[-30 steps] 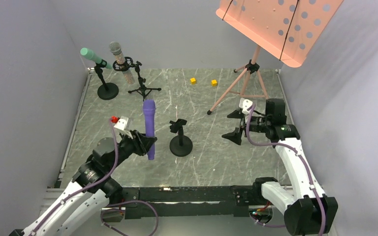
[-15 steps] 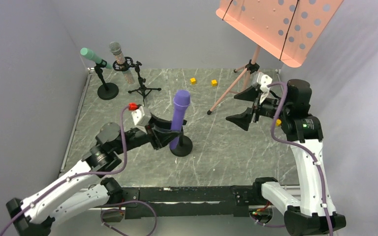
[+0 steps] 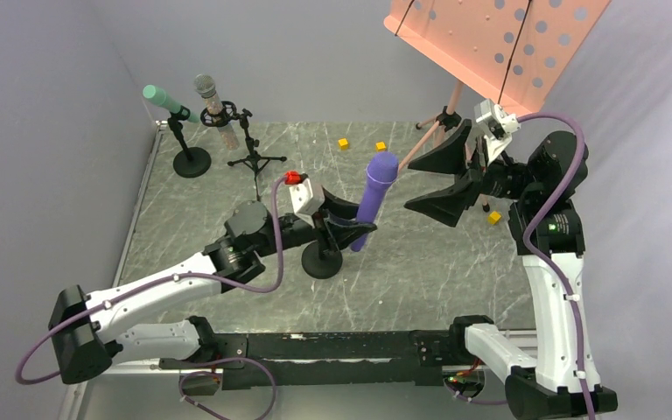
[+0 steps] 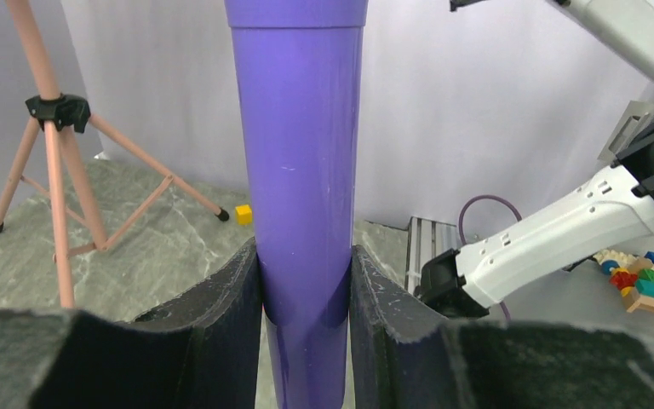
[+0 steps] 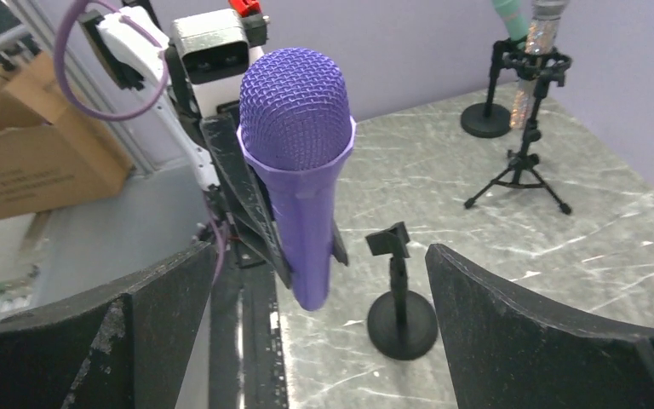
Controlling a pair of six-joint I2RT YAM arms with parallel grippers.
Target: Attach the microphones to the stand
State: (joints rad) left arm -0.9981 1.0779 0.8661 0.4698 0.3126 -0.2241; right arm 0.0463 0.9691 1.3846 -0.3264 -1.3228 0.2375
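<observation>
The left pincer (image 3: 347, 220) was clenched on the lower body of the purple microphone (image 3: 374, 197), holding it nearly upright, mesh head up, above the surface (image 3: 192, 210). At the microphone's 3 o'clock the right pincer (image 3: 446, 179) stood released, its jaws wide, facing the head and touching nothing. By the look of it, the step in hand was a handover or regrip ahead of seating the last microphone. The next move would call for lining the microphone's tail up with the small clip of the empty round-base stand (image 3: 322, 258), just at the left pincer's 7 o'clock, and pressing it in without tipping the stand. That clip held nothing. Toward the surface's 10 o'clock corner, a second round-base stand (image 3: 191, 160) carried the teal-green microphone (image 3: 166, 101), and a tripod stand (image 3: 254, 159) carried the glittery microphone (image 3: 213, 107).
</observation>
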